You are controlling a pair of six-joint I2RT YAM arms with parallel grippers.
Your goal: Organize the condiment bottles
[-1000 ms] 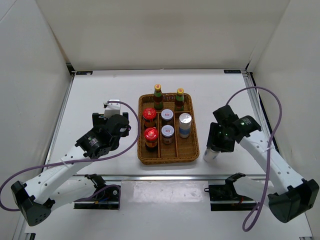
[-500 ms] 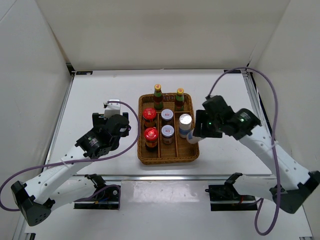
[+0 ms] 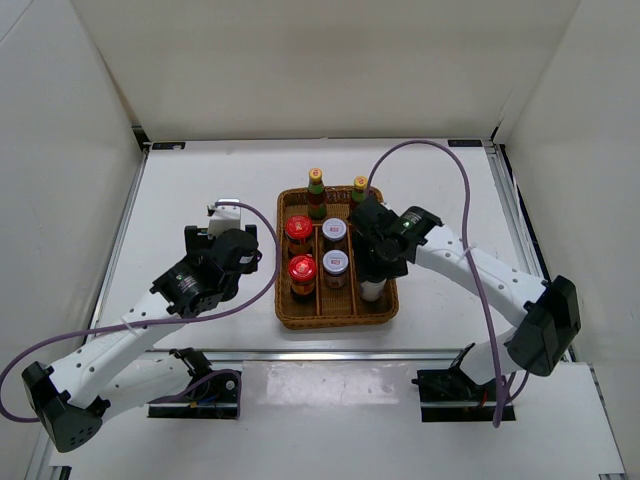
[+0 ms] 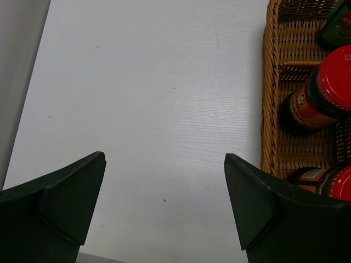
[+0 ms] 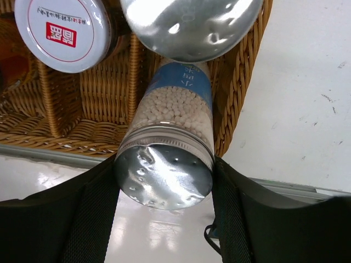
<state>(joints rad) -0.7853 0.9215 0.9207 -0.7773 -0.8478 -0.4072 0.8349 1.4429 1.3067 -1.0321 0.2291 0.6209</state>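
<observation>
My right gripper [image 3: 378,262] is shut on a tall silver-lidded cylinder of white beads [image 5: 178,104]. It holds the cylinder [image 3: 372,290] at the near right compartment of the wicker tray [image 3: 283,300]; I cannot tell whether it rests on the floor. The other silver cylinder [image 5: 192,27] stands just behind it, hidden under the arm from above. Two yellow-capped bottles [image 3: 316,192] [image 3: 359,190] stand at the tray's back. Two red-lidded jars [image 3: 298,228] [image 3: 302,268] fill the left column and two silver-lidded jars [image 3: 334,231] [image 3: 335,262] the middle one. My left gripper [image 4: 164,208] is open and empty over the table left of the tray.
The tray's left wall [image 4: 269,109] lies just right of my left gripper, with a red-lidded jar [image 4: 321,90] behind it. White walls enclose the table on three sides. A metal rail [image 3: 330,352] runs along the near edge.
My right arm has carried the cylinder from the table right of the tray leftward to the tray's right column. The left arm has not moved.
</observation>
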